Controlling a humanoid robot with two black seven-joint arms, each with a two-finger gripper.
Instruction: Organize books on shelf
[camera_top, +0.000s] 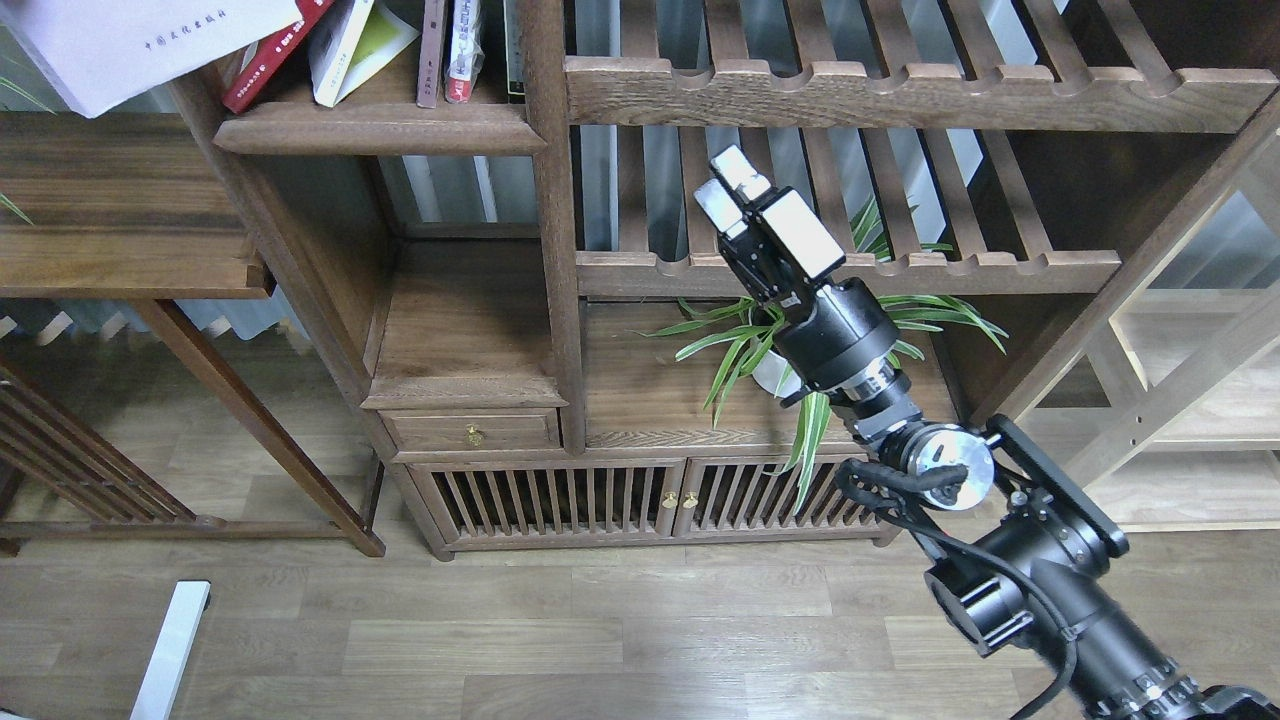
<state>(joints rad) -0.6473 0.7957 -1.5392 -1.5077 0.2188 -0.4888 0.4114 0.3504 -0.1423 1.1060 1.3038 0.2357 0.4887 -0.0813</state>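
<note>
The thick white book (130, 40) hangs tilted at the top left corner, partly cut off by the frame edge; what holds it is out of view, and so is my left gripper. On the dark shelf (380, 125) the red book (272, 62) leans right, away from the side post. Beside it leans the yellow-green book (352, 45). My right gripper (724, 184) is raised in front of the slatted rack, well right of the shelf, its white-padded fingers close together and empty.
Thin upright books (460, 50) stand at the shelf's right end against a post (545, 200). Slatted racks (850, 270) and a spider plant (800, 330) are behind my right arm. A low wooden table (120, 220) sits left of the bookcase.
</note>
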